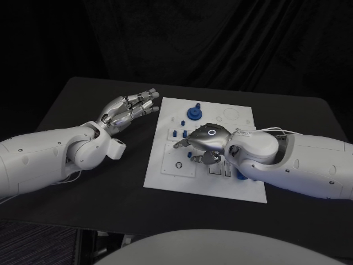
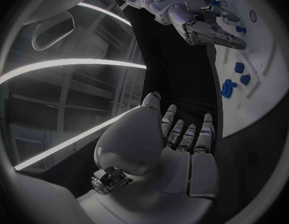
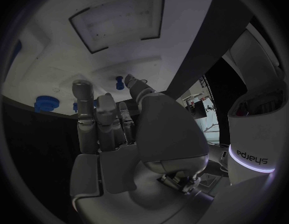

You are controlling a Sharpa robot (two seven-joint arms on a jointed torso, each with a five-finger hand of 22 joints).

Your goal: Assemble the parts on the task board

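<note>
The white task board [image 1: 224, 185] lies in the middle of the black table. A blue gear [image 1: 194, 113] stands near its far edge, with small blue parts [image 1: 176, 133] just in front of it. My right hand [image 1: 205, 142] hovers low over the board's middle, fingers bent down and apart, with nothing visibly between them. In the right wrist view a small blue peg [image 3: 119, 82] stands on the board [image 3: 126, 45] close to the thumb tip, and the gear [image 3: 45, 103] is off to the side. My left hand [image 1: 129, 110] floats beside the board's left edge, fingers stretched out and holding nothing.
Another blue part [image 1: 241, 174] lies on the board beside my right forearm, which covers the board's right side. The left wrist view shows the right hand [image 2: 194, 22] over the board [image 2: 265, 79] near the gear [image 2: 228, 88]. Bare table surrounds the board.
</note>
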